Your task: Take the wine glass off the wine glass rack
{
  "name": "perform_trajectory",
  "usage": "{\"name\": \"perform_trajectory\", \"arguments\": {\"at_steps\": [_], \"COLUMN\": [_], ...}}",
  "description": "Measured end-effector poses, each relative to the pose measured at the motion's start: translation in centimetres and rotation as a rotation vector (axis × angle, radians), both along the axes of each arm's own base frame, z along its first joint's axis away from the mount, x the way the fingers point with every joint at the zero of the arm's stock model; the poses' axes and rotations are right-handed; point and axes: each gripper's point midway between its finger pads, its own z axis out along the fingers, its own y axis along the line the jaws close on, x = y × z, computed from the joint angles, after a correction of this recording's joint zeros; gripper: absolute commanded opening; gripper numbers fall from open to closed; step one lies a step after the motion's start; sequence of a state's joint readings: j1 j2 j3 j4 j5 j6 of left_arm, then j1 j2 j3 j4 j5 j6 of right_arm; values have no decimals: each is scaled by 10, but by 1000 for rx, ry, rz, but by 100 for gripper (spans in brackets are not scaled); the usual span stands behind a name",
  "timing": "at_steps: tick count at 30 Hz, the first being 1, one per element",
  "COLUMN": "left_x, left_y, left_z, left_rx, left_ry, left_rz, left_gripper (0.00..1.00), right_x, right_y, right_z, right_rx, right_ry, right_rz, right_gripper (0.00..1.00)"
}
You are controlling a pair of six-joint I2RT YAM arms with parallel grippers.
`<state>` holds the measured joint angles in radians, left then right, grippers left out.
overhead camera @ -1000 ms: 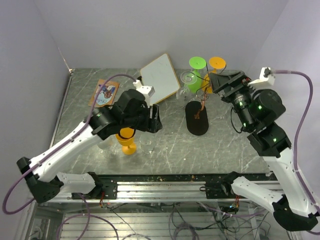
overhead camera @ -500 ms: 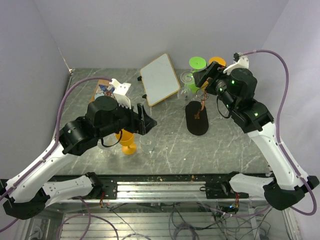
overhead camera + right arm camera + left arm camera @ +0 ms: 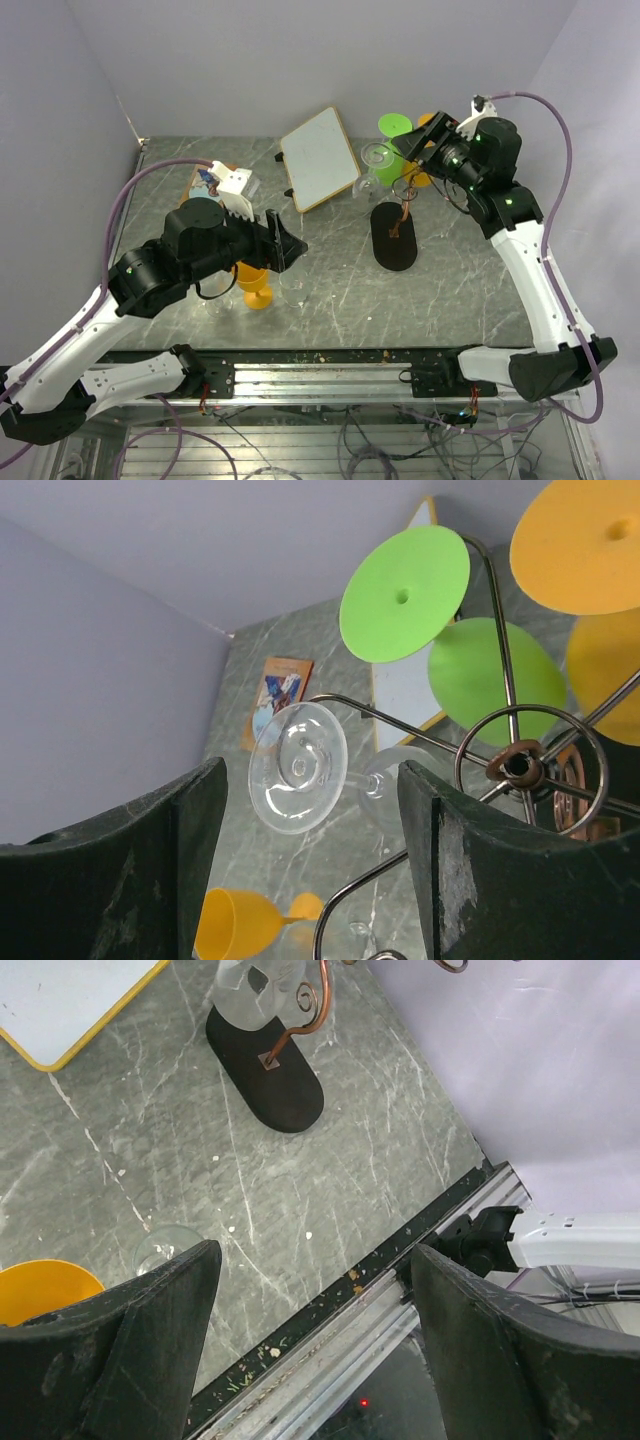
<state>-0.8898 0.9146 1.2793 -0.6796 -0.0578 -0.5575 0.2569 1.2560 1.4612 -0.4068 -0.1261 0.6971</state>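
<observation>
The wine glass rack [image 3: 401,200] stands on its black oval base [image 3: 393,236] right of the table's middle. A clear wine glass [image 3: 377,159] hangs upside down from its left arm. Green [image 3: 395,126] and orange [image 3: 431,124] glasses hang at the back. My right gripper [image 3: 424,138] is open above the rack top. In the right wrist view the clear glass's foot [image 3: 298,767] sits between my open fingers [image 3: 150,870], apart from both, beside the rack hub [image 3: 520,763]. My left gripper [image 3: 286,240] is open and empty, raised left of the rack; its view shows the base [image 3: 268,1070].
An orange glass [image 3: 255,282] and a clear glass [image 3: 291,290] are on the table under my left gripper. A white board [image 3: 320,158] with a yellow rim and a picture card [image 3: 206,186] lie at the back. The table's front rail [image 3: 330,1330] is below the left gripper.
My right arm has swung left and down from beside the rack to over its top. My left arm has pulled back to the left and risen, with its gripper still open.
</observation>
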Motion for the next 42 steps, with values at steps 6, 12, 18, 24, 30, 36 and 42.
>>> {"name": "perform_trajectory", "arguments": {"at_steps": [6, 12, 18, 24, 30, 36, 42], "left_x": [0, 1, 1, 2, 2, 3, 3], "left_y": [1, 2, 1, 2, 1, 2, 2], "left_z": [0, 0, -2, -2, -2, -2, -2], "left_rx": [0, 3, 8, 10, 11, 11, 11], "left_ry": [-1, -3, 2, 2, 2, 2, 2], "left_rz": [4, 10, 10, 13, 14, 16, 16], "left_gripper": [87, 88, 88, 88, 88, 88, 88], "right_x": [7, 13, 17, 18, 18, 19, 20], "right_y": [13, 20, 26, 33, 37, 39, 40], "right_z": [-17, -30, -37, -43, -46, -44, -41], "right_rx": [22, 29, 40, 51, 60, 72, 82], "right_ry": [58, 106, 133, 154, 168, 165, 158], "right_rz": [57, 79, 107, 144, 159, 165, 168], "right_gripper": [66, 60, 51, 42, 37, 28, 22]}}
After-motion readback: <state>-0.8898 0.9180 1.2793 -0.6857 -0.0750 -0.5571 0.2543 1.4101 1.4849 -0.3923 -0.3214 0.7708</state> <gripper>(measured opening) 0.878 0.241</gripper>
